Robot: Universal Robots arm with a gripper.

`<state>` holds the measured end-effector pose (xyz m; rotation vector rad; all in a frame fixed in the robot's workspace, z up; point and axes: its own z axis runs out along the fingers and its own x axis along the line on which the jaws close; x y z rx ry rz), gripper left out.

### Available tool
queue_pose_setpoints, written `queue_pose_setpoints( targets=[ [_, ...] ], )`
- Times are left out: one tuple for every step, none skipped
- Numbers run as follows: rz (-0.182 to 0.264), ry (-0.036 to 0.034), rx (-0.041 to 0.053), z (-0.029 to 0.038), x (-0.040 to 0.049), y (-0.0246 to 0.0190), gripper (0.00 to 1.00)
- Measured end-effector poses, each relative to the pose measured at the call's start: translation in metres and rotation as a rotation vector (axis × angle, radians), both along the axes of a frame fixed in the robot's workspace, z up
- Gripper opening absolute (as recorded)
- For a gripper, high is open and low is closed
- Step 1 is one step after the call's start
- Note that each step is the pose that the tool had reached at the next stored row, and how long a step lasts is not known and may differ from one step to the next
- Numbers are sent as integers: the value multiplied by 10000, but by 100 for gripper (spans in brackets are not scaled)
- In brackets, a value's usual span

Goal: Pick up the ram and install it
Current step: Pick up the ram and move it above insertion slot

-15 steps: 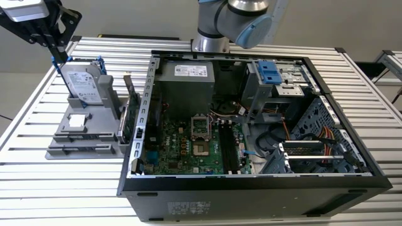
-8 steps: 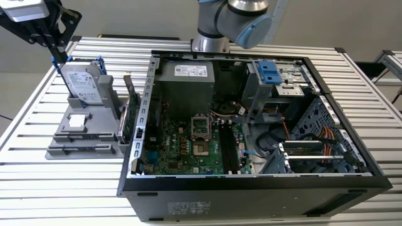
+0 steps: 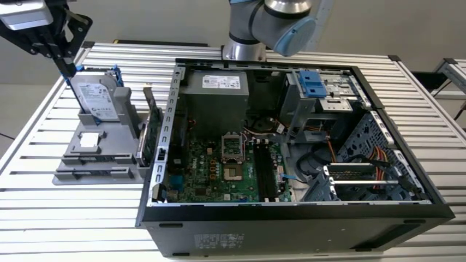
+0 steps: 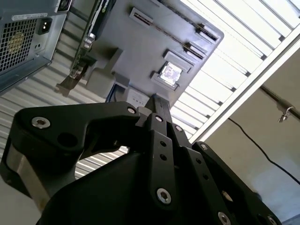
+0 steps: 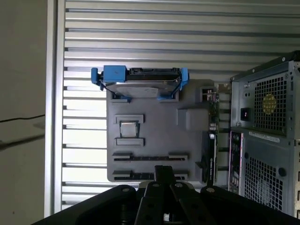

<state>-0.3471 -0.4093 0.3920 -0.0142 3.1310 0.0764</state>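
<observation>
Slatted table (image 3: 43, 218) bears a case (image 3: 291, 224) and, at the exterior view's left, a holder (image 3: 80, 177) whose near slots show a thin dark strip, possibly the ram (image 5: 145, 159); the gripper (image 3: 71, 71), fingers together and seemingly empty, hovers over the hard drive (image 3: 98, 101).

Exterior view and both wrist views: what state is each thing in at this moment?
Computer case: lying on its side, panel off, interior open upward.
Hard drive: standing upright in the gray holder, blue-clipped frame on.
Expansion card: standing on edge in the holder, beside the case.
Gripper: shut, at the hard drive's top edge; contact unclear.
</observation>
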Motion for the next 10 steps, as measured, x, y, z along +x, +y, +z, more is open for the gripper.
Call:
queue_pose_setpoints(
  targets=[
    [1,1,2,0,0,-15,0],
    [0,0,4,0,-1,-30,0],
    [1,0,6,0,-2,-45,0],
    [1,0,8,-1,-3,-60,0],
    [0,1,9,0,-5,-75,0],
    [0,0,13,-1,-7,-90,0],
    [1,1,15,0,-10,-106,0],
    [1,1,18,0,-13,-122,0],
    [1,0,21,-1,-17,-137,0],
    [0,0,24,-1,-19,-152,0]
  ],
)
